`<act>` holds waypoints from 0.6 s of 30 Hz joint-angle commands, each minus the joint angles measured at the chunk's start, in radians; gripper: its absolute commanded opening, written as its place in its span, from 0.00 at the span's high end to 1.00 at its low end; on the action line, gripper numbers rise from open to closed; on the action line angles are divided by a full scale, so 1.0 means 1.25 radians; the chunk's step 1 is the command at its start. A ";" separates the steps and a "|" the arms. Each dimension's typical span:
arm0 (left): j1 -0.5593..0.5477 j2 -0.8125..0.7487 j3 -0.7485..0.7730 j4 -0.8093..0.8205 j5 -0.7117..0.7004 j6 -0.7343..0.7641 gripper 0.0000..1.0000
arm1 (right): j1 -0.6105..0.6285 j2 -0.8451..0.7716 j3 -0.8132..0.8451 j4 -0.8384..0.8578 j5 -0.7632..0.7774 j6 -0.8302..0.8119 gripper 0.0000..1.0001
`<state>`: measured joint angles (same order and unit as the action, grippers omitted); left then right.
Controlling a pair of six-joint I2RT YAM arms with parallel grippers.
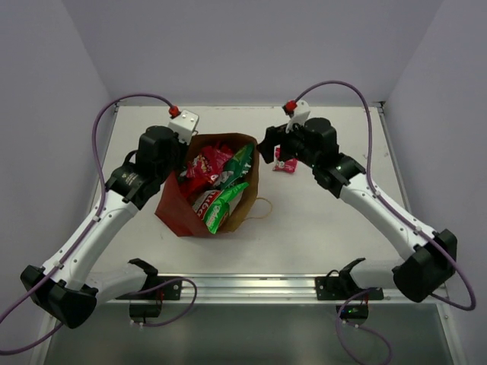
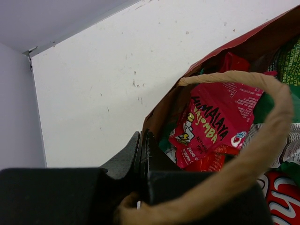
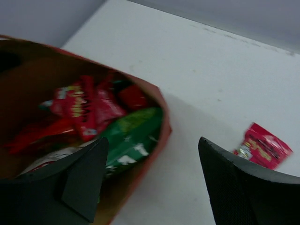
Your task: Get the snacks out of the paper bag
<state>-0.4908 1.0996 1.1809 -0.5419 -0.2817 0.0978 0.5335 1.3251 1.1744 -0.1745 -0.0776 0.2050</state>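
Observation:
The paper bag (image 1: pixel 173 213) lies open at mid-table, packed with snacks: red packets (image 1: pixel 204 166), a green bag (image 1: pixel 240 161) and a green-white striped pack (image 1: pixel 223 207). My left gripper (image 1: pixel 181 161) is shut on the bag's left rim. In the left wrist view the jaws (image 2: pixel 142 138) pinch the bag's wall (image 2: pixel 164 108), a twine handle (image 2: pixel 262 140) loops over them, and a red packet (image 2: pixel 215 117) lies inside. My right gripper (image 1: pixel 272 152) hangs open and empty by the bag's right rim (image 3: pixel 161 136). One small red packet (image 1: pixel 286 163) (image 3: pixel 262 146) lies on the table beside it.
The bag's other twine handle (image 1: pixel 262 209) lies on the table to the bag's right. A metal rail (image 1: pixel 243 285) with two black clamps (image 1: pixel 338 280) runs along the near edge. Grey walls enclose the table on three sides.

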 commanded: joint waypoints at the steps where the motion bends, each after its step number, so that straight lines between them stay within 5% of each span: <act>1: 0.006 -0.044 0.028 0.144 -0.007 0.019 1.00 | 0.101 -0.062 -0.001 0.093 -0.058 -0.017 0.20; 9: 0.007 -0.035 0.040 0.134 0.011 0.002 1.00 | 0.226 0.070 0.096 0.153 -0.115 0.018 0.20; 18: 0.007 -0.033 0.049 0.124 0.041 -0.017 1.00 | 0.231 0.248 0.167 0.158 -0.135 0.072 0.20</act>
<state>-0.4896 1.0992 1.1809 -0.5446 -0.2562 0.0887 0.8192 1.6154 1.3136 -0.0013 -0.2226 0.2565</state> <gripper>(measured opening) 0.027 0.801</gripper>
